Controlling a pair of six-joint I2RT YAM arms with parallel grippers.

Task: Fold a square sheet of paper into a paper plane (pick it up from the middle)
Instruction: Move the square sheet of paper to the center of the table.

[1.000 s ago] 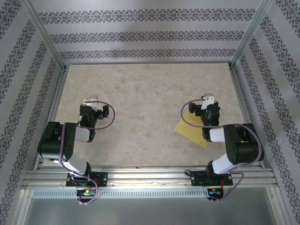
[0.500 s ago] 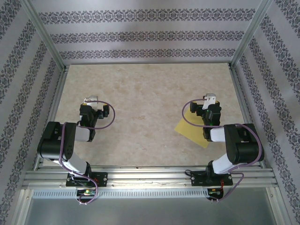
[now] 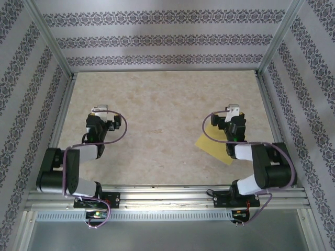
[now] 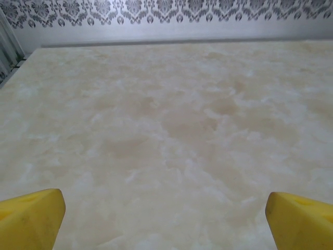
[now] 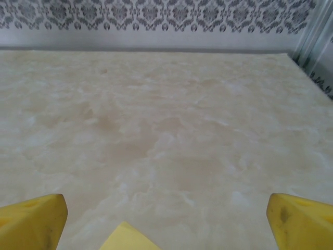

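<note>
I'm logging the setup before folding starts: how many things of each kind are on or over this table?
Thin yellow square sheet of paper: 1
Yellow-fingered robot grippers: 2, the left gripper and the right gripper
Total: 3

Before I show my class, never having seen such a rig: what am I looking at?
Two black robot arms are bolted at the near edge of a beige marbled table. The overhead picture looks down from above and behind them. The other two come from cameras on the wrists; the yellow blocks in their bottom corners are the fingers. The left end effector and the right end effector are both open and hold nothing. A thin yellow square sheet of paper lies on the table, partly under the right arm.
</note>
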